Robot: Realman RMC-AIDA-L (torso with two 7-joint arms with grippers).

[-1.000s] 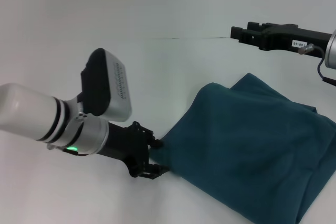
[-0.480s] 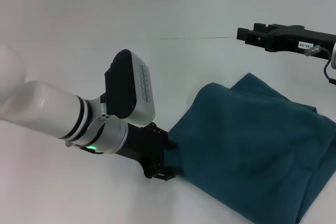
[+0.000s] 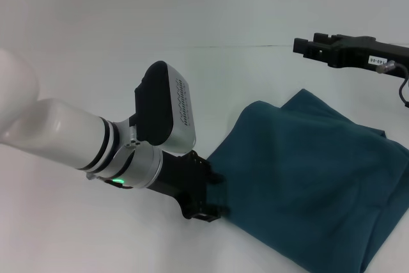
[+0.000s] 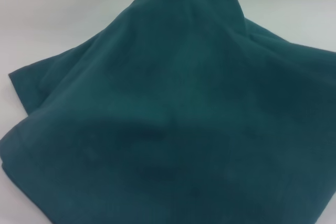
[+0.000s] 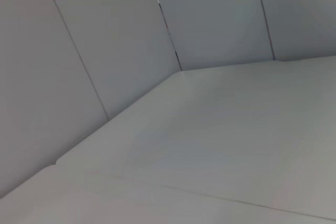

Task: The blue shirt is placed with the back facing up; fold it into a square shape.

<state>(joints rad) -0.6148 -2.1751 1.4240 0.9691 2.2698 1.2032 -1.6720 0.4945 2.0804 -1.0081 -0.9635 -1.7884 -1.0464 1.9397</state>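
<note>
1. Around the work, little else shows: a plain white table (image 3: 128, 30) fills the head view, with a thin dark seam line running across its far part, and the right wrist view shows only the table surface meeting pale wall panels (image 5: 105, 51).
2. Nothing lies between the grippers and the cloth; the left arm's own white forearm and the grey camera housing on its wrist cover part of the table in front of the shirt's near-left edge.
3. On the right half of the table lies the blue shirt (image 3: 307, 183), already doubled over into a rough four-sided, somewhat crumpled shape that runs off the picture's right edge; one corner points toward the far side.
4. Low at the shirt's left edge sits the left gripper (image 3: 214, 193), its black fingers touching the hem there. Whether they are clamped on the fabric or merely against it cannot be told.
5. From the left wrist camera the shirt (image 4: 173, 119) fills nearly the whole picture, folded layers and one hem corner showing.
6. Raised above the table beyond the shirt's far corner, well apart from the cloth, is the right gripper (image 3: 300, 46); its finger state cannot be told.
</note>
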